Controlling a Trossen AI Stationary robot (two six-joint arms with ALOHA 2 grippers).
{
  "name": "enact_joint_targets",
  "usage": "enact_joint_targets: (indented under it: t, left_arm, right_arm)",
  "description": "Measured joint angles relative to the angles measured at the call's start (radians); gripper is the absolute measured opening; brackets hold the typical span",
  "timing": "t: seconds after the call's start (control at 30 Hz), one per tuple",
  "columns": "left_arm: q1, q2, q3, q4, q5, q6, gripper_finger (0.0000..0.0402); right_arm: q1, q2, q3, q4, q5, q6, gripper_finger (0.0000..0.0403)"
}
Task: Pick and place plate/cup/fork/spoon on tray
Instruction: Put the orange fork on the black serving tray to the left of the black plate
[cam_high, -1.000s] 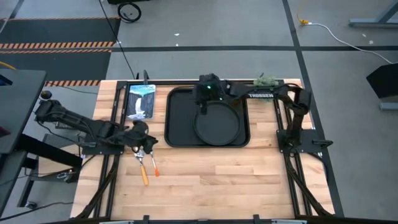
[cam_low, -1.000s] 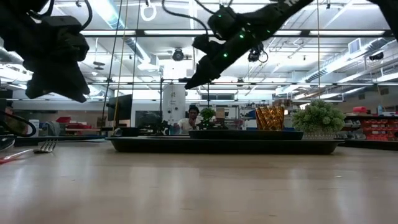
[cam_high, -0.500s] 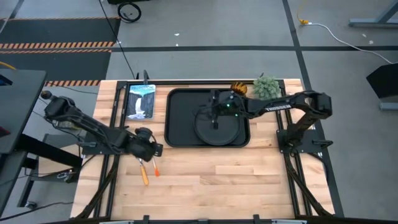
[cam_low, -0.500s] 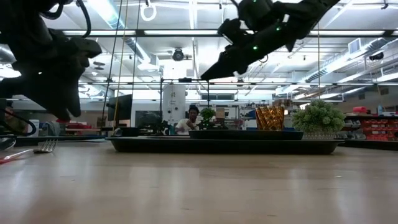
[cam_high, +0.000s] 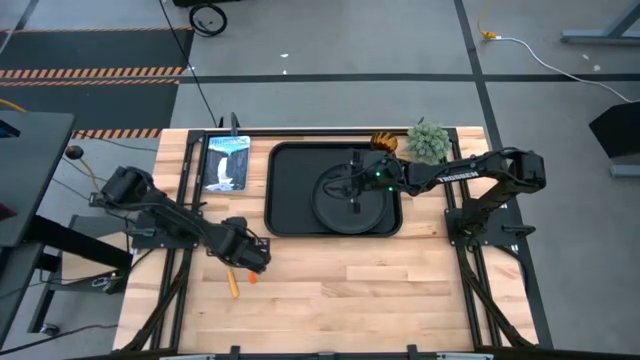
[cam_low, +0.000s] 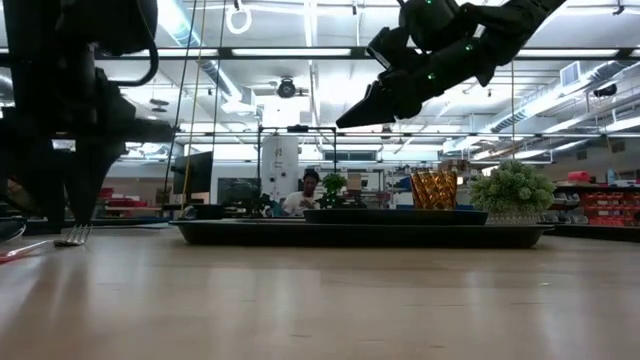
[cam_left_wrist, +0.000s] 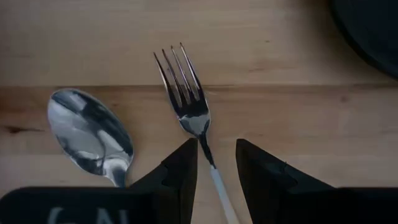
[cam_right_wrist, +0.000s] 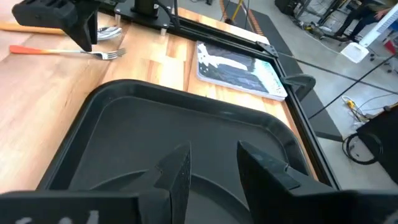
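Observation:
The fork and the spoon lie side by side flat on the wooden table, left of the tray; their orange handles show in the high view. My left gripper points down over them, open. Its two fingers stand on either side of the fork's neck, with a gap showing on both sides. The round black plate lies in the black tray. My right gripper hangs open and empty above the plate. The amber cup stands in the tray's far right corner.
A green potted plant stands beside the cup at the far right. A picture book lies left of the tray. Bare wood stretches from the tray to the table's near edge. A person shows far off in the room.
My left gripper has gone toward the table's near edge and a little right, and down onto the fork and spoon. My right gripper has drawn back from the tray's far rim to above the plate.

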Motion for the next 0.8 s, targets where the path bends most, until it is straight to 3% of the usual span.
enact_joint_targets:
  t: [0.3, 0.53, 0.8]
  left_arm:
    - [0.001, 0.078, 0.007, 0.015, 0.1, -0.098, 0.0118]
    - [-0.001, 0.104, 0.009, 0.04, 0.111, -0.098, 0.0114]
    - [-0.001, 0.104, 0.009, 0.058, 0.115, -0.088, 0.004]
  right_arm:
    - [0.0, 0.0, 0.0, 0.0, -0.013, 0.003, 0.0137]
    - [0.001, 0.0, 0.0, 0.0, -0.053, 0.023, 0.0137]
    - [0.0, 0.0, 0.0, -0.001, -0.061, 0.026, 0.0137]
